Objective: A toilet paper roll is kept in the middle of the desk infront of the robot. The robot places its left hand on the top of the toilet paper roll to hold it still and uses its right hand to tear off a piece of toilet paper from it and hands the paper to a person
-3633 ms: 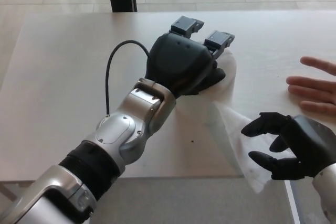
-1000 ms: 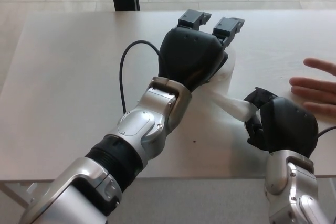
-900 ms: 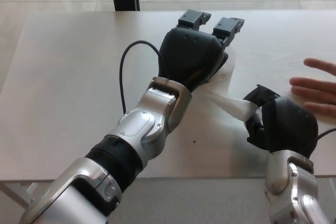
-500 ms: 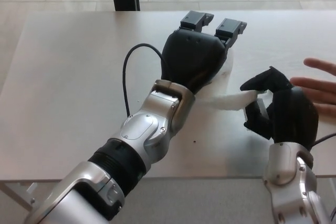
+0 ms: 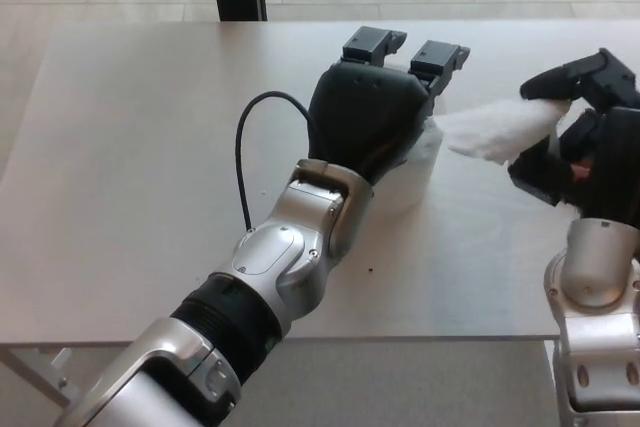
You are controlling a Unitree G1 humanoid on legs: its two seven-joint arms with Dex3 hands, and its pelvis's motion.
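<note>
Right robot hand (image 5: 580, 142), raised, clamped on a bunched strip of toilet paper (image 5: 490, 132) running to the roll (image 5: 415, 172) pinned under the left robot hand (image 5: 370, 122), fingers splayed, mid-table (image 5: 120, 147); step: tearing; next move likely calls for separating the strip, then presenting it.
</note>
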